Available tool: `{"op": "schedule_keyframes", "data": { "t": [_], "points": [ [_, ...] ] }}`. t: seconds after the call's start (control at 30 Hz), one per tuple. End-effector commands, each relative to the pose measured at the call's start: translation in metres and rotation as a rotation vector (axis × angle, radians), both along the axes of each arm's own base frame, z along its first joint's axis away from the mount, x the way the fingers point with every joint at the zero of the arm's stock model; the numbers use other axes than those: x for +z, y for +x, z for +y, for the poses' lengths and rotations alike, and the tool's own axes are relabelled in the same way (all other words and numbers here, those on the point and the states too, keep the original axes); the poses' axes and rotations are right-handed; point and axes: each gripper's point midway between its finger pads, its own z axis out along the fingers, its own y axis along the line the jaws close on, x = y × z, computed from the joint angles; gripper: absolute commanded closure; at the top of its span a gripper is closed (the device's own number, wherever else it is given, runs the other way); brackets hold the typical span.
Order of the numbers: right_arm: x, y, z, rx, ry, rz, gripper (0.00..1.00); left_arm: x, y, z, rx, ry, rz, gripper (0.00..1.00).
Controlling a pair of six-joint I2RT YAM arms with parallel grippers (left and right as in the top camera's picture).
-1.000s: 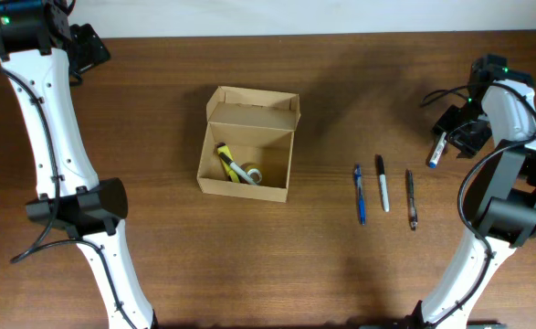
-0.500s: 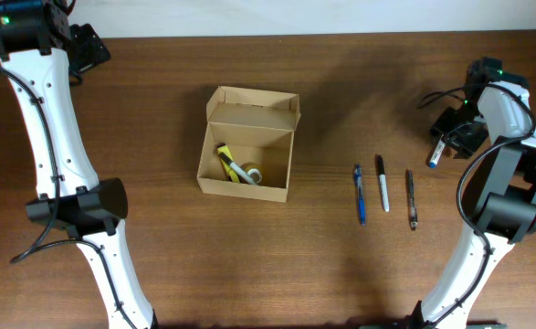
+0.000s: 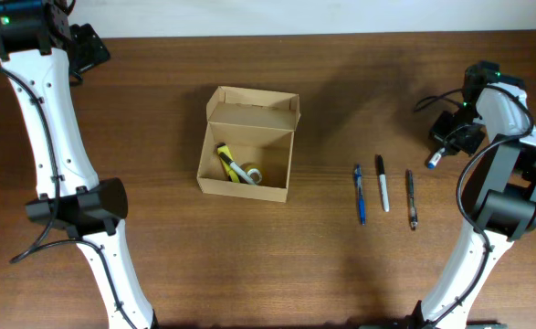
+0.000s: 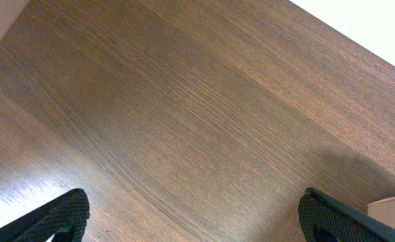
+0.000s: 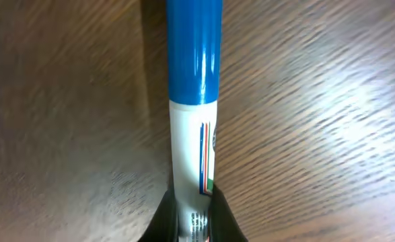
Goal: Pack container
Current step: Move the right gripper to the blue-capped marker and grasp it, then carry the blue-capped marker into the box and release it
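The container (image 3: 247, 143), a small tan cardboard box with its flap lid standing open at the back, sits left of the table's middle. A yellow item (image 3: 225, 157) and a small white roll (image 3: 252, 173) lie inside. At the far right my right gripper (image 3: 452, 135) is shut on a marker (image 3: 433, 160) with a white barrel and blue cap. In the right wrist view the marker (image 5: 194, 67) runs up from between my right gripper (image 5: 192, 205). My left gripper (image 4: 194, 218) hangs open over bare wood at the far left corner, holding nothing.
Right of the box, a blue pen (image 3: 360, 194), a black-and-white marker (image 3: 382, 183) and a dark pen (image 3: 411, 198) lie side by side on the wood. A corner of the box (image 4: 389, 212) shows at the left wrist view's right edge.
The right gripper's jaws have closed onto the blue-capped marker and the wrist has turned slightly. The left arm has not moved.
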Motion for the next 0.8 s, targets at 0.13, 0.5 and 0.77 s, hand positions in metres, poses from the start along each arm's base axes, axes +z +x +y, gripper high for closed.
{"op": "schedule_keyframes", "data": {
  "t": [0.13,0.5,0.77],
  "points": [
    [0.057,0.023,0.047,0.238,0.111,-0.116,0.96,0.014,-0.004,0.000,-0.010,0.009,-0.026,0.00],
    [0.270,0.038,0.230,1.174,-0.065,-0.539,0.96,0.014,-0.005,0.000,-0.010,0.010,-0.026,0.00],
    [0.265,-0.024,0.384,1.857,-0.070,-0.559,0.96,0.014,-0.005,0.000,-0.010,0.010,-0.026,0.00]
  ]
}}
